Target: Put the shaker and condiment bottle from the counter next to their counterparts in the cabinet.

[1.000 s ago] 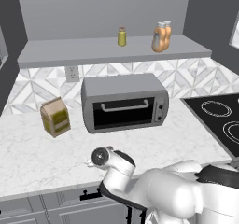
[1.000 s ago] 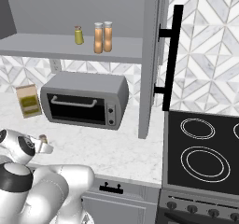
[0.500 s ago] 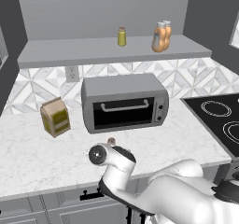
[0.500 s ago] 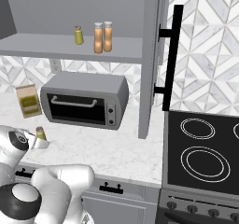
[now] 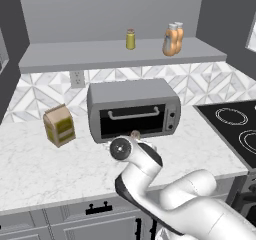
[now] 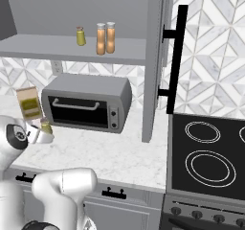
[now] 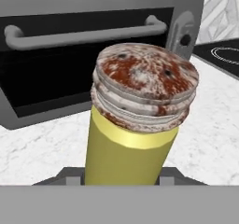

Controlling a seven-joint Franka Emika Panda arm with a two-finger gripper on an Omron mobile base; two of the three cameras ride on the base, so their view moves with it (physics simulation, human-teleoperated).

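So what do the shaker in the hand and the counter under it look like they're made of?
The shaker: smooth, matte yellow-green body, plastic or painted metal by the look; its cap is mottled brown and white with small holes, perhaps rusted metal. The counter: white with grey veins, apparently polished marble or an imitation.

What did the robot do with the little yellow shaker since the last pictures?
The gripper, shut on the shaker, has carried it up off the counter toward the toaster oven. The twin shaker, both orange bottles on the cabinet shelf, and the brown box stayed put.
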